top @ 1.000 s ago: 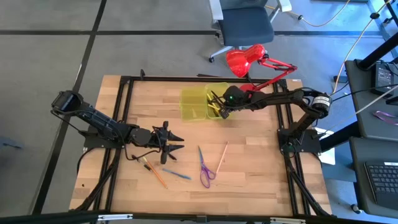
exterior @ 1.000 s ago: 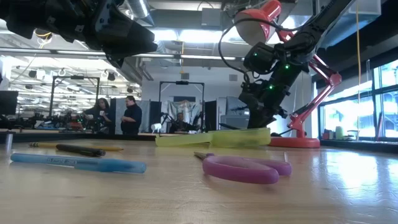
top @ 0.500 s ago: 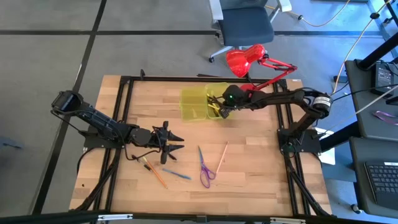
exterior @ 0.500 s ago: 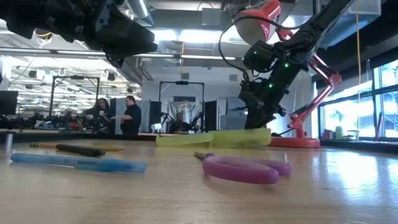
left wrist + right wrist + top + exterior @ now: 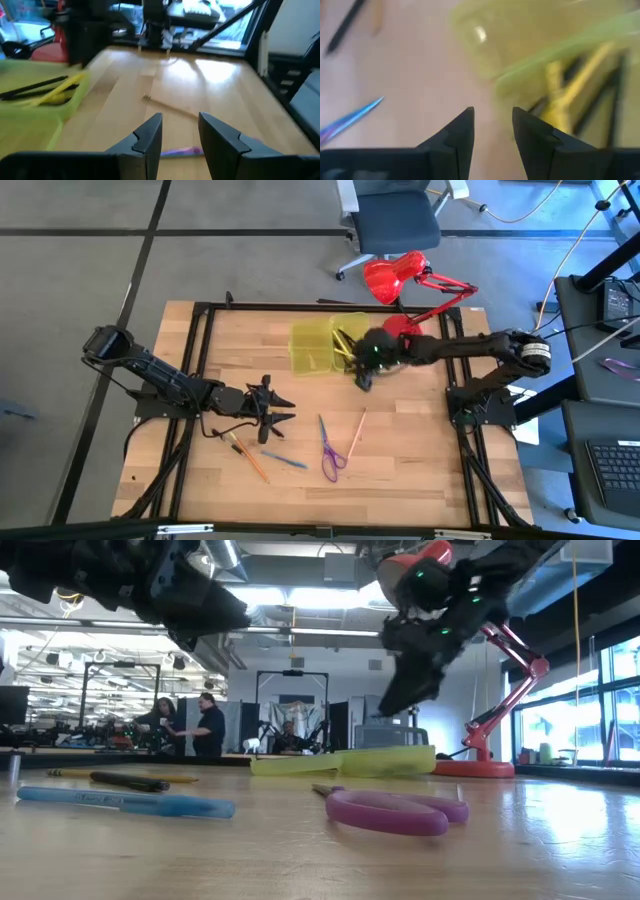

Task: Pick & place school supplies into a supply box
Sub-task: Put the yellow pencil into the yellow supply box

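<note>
Grey floor (image 5: 80,260) crossed by dark seams lay around the wooden table (image 5: 400,470). A grey office chair (image 5: 395,220) stood beyond its far edge. Ceiling strip lights (image 5: 300,632) ran overhead; bright windows (image 5: 610,690) on one side; people (image 5: 205,725) stood far back.

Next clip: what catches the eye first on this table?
The translucent yellow-green supply box lies open at the table's far edge, pens already inside, with the red desk lamp to the right of it. The right gripper hangs empty, jaws apart, beside the box. Purple scissors and loose pens lie nearer the front, by the waiting left gripper.
</note>
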Robot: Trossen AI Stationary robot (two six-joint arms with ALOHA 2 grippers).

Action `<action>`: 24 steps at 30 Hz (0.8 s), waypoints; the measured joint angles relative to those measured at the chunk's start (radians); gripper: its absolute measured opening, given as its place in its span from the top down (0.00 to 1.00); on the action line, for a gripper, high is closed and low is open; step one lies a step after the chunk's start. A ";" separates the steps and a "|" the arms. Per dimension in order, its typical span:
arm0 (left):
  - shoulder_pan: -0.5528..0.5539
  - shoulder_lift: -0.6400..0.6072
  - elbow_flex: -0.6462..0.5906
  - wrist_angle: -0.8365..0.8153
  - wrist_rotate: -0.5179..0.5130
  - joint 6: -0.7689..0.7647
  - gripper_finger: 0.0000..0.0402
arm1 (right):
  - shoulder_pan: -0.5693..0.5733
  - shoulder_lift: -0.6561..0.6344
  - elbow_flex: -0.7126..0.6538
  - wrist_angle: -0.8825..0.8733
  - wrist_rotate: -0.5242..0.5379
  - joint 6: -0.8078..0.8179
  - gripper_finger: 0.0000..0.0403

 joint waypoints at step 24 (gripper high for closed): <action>0.052 -0.024 0.262 -1.447 0.088 -0.447 0.72 | 0.176 -0.104 -0.134 0.059 0.002 0.054 0.66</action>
